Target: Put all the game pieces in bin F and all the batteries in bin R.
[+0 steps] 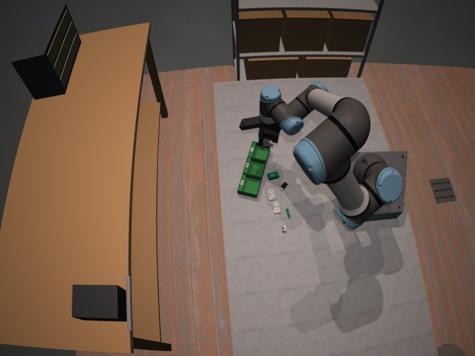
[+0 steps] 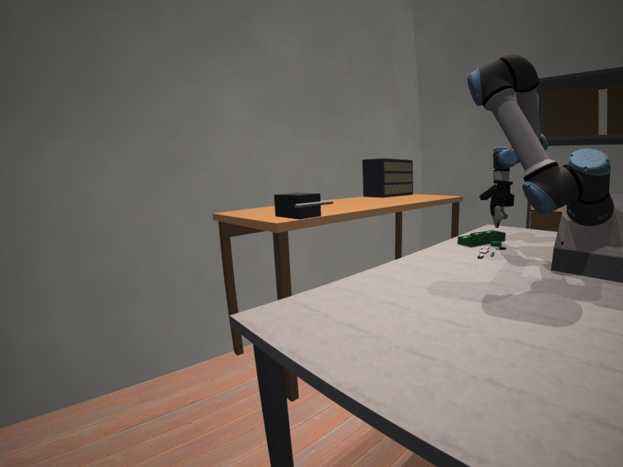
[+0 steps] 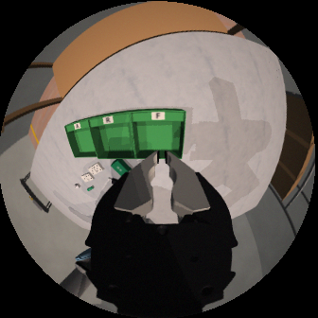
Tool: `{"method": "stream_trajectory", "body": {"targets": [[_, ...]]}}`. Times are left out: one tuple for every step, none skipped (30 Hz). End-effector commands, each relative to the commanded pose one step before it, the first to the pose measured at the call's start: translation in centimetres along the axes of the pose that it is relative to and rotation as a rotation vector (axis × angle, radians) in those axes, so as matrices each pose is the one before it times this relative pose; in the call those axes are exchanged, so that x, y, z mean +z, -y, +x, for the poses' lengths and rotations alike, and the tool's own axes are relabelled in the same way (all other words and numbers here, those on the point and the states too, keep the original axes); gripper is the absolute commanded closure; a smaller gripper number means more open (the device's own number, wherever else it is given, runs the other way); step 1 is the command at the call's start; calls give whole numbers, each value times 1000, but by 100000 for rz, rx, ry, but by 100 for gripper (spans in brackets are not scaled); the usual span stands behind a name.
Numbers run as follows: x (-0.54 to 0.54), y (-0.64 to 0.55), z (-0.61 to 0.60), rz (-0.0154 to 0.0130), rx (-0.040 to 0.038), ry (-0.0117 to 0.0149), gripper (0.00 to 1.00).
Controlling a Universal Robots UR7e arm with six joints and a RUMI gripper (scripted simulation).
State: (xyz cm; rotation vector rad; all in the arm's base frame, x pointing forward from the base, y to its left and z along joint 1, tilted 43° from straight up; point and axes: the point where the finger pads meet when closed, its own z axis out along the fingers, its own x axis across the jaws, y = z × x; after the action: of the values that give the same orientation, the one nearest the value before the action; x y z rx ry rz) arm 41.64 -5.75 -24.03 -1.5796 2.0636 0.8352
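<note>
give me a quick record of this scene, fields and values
gripper: shut, hanging above the bin marked F; whether a piece is pinched cannot be told
bins: three joined green bins, upright; F at one end, R in the middle, a third bin with an unclear label
loose on table: green box, small black item, two white dotted tiles, green battery, small white piece
layout: loose items in a rough line beside the bins, none touching them
</note>
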Motion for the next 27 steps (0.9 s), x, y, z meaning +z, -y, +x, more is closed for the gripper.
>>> {"method": "stream_trajectory", "body": {"targets": [[1039, 69, 44, 146, -11, -72, 96], [267, 0, 0, 0, 0, 0, 96], [267, 0, 0, 0, 0, 0, 96], [267, 0, 0, 0, 0, 0, 96], [267, 0, 0, 0, 0, 0, 96], [267, 0, 0, 0, 0, 0, 96], [267, 0, 0, 0, 0, 0, 96], [267, 0, 0, 0, 0, 0, 96], [267, 0, 0, 0, 0, 0, 96], [267, 0, 0, 0, 0, 0, 96], [267, 0, 0, 0, 0, 0, 96], [267, 0, 0, 0, 0, 0, 96], [173, 0, 0, 0, 0, 0, 96], [0, 0, 0, 0, 0, 0, 96], [0, 0, 0, 0, 0, 0, 96], [1, 0, 0, 0, 0, 0, 96], [0, 0, 0, 0, 0, 0, 96], [0, 0, 0, 0, 0, 0, 96], [0, 0, 0, 0, 0, 0, 96], [-9, -1, 0, -3, -1, 2, 96], [2, 0, 0, 1, 0, -1, 96], [2, 0, 0, 0, 0, 0, 96], [1, 0, 0, 0, 0, 0, 96], [1, 0, 0, 0, 0, 0, 96], [1, 0, 0, 0, 0, 0, 96], [1, 0, 0, 0, 0, 0, 96], [0, 0, 0, 0, 0, 0, 96]]}}
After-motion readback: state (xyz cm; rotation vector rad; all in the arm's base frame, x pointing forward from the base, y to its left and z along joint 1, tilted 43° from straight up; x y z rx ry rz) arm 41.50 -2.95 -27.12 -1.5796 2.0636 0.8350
